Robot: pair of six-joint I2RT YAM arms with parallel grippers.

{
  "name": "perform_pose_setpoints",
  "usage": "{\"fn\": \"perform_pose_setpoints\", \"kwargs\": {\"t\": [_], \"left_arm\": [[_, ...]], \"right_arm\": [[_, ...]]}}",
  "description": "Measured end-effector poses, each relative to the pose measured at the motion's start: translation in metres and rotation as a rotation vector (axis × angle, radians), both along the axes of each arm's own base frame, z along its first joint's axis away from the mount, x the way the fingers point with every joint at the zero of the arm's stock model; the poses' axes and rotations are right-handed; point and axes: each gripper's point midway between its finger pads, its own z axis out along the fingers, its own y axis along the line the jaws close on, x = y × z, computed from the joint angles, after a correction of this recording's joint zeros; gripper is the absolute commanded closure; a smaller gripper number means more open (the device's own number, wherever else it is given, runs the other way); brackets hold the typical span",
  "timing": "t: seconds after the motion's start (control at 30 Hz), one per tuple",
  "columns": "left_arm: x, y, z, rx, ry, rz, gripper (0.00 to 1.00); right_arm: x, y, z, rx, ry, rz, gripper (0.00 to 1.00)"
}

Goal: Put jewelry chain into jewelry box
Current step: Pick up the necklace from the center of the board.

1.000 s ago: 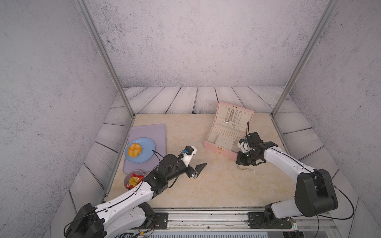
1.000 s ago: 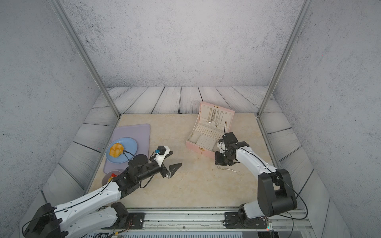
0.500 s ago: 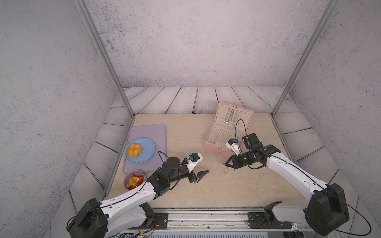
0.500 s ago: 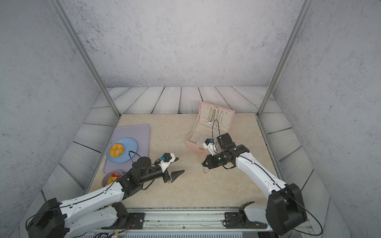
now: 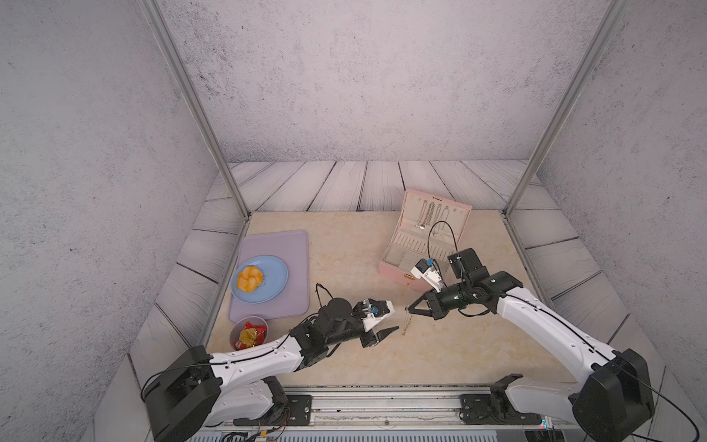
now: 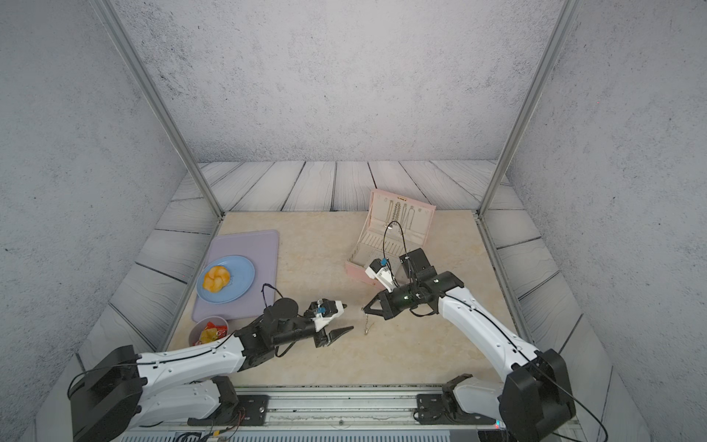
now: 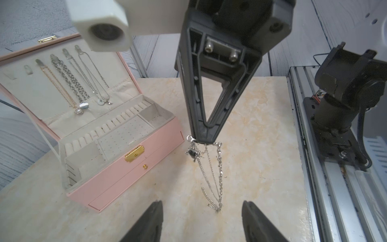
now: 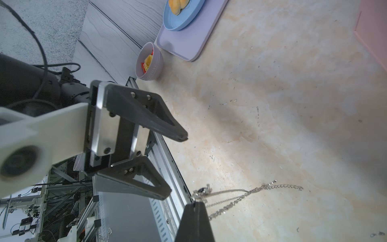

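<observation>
Tabletop: tray, plate, bowl left; L gripper beside chain.

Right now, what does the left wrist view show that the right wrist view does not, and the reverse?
Only the left wrist view: the open inside of the jewelry box, with necklaces hanging in its lid. Only the right wrist view: the lilac tray, the blue plate and the bowl. Both: the jewelry chain hanging from the right gripper, its jaws shut.
</observation>
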Motion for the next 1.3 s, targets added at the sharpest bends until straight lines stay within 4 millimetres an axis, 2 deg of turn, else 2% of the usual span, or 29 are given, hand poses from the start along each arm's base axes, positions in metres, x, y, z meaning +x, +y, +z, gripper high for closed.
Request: {"fn": "perform_pose_setpoints", "kwargs": {"t": [0.27,0.47,0.63,0.83,1.17,1.3], "left_arm": [[0.008,-0.016,0.011,-0.027,-0.042,-0.011,0.55],[0.009,-0.021,0.020,-0.042,-0.058,-0.021,0.60],[0.009,-0.024,0.015,-0.032,-0.044,-0.032,0.67],[0.009,-0.026,0.015,-0.032,-0.043,-0.040,0.70],[0.009,-0.030,0.013,-0.029,-0.030,-0.049,0.87],[0.011,-0.029,0.013,-0.023,-0.028,-0.038,0.90]], "right_arm": [[-0.004,0.003,0.003,0.022,0.002,0.023,1.00],[-0.005,0.004,0.004,0.027,0.000,0.030,1.00],[-0.005,0.004,0.004,0.028,-0.002,0.031,1.00],[-0.005,0.004,0.004,0.028,-0.002,0.032,1.00],[-0.005,0.004,0.004,0.028,-0.002,0.032,1.00],[-0.005,0.004,0.004,0.026,-0.001,0.032,1.00]]}}
